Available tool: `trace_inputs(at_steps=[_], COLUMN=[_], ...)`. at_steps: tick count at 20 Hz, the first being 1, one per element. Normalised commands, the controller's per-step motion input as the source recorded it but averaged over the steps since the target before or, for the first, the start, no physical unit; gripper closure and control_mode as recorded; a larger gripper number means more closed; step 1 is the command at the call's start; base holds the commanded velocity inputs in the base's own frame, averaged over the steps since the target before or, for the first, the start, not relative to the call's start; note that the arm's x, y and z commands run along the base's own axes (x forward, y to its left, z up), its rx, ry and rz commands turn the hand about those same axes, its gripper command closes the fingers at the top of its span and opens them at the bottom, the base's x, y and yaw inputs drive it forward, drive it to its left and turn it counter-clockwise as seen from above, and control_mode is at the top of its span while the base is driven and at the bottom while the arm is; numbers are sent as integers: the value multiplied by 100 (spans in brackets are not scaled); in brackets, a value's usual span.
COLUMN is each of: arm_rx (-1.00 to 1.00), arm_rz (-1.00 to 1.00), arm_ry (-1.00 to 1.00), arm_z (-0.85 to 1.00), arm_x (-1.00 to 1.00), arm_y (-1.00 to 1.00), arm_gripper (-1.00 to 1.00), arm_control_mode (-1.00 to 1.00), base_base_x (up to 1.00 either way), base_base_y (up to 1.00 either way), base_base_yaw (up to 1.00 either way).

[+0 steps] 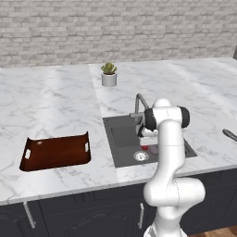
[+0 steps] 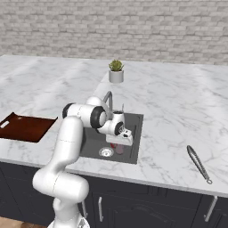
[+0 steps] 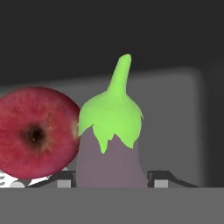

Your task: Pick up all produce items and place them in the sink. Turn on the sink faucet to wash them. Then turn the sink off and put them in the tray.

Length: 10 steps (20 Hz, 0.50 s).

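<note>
In the hand view a purple eggplant (image 3: 109, 162) with a green cap and stem stands between my gripper's (image 3: 109, 178) two tips, and a fingertip (image 3: 65, 177) presses against each of its sides. A red apple (image 3: 37, 133) lies touching the eggplant's left side. Both lie on the floor of the dark grey sink (image 1: 121, 134) near its round drain (image 1: 140, 156). From the base, my gripper (image 2: 119, 143) reaches down into the basin (image 2: 134, 127) over the eggplant. The faucet (image 1: 140, 102) rises behind the basin. The brown tray (image 1: 55, 152) rests on the counter to the left.
A potted succulent (image 1: 109, 75) stands on the counter behind the sink. A long metal utensil (image 2: 199, 163) lies near the counter's front edge at the right. The sink's walls close in around my hand.
</note>
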Motion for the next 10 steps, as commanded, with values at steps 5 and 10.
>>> trace_inputs(at_steps=[5,10], arm_rx=[1,2], arm_rz=[0,0], arm_ry=[0,-2], arm_z=[5,42], arm_x=[-10,-23], arm_y=[-4,-15], arm_gripper=[100,100], arm_control_mode=[-100,-100], base_base_x=[0,0], base_base_y=[0,0], base_base_yaw=[0,0])
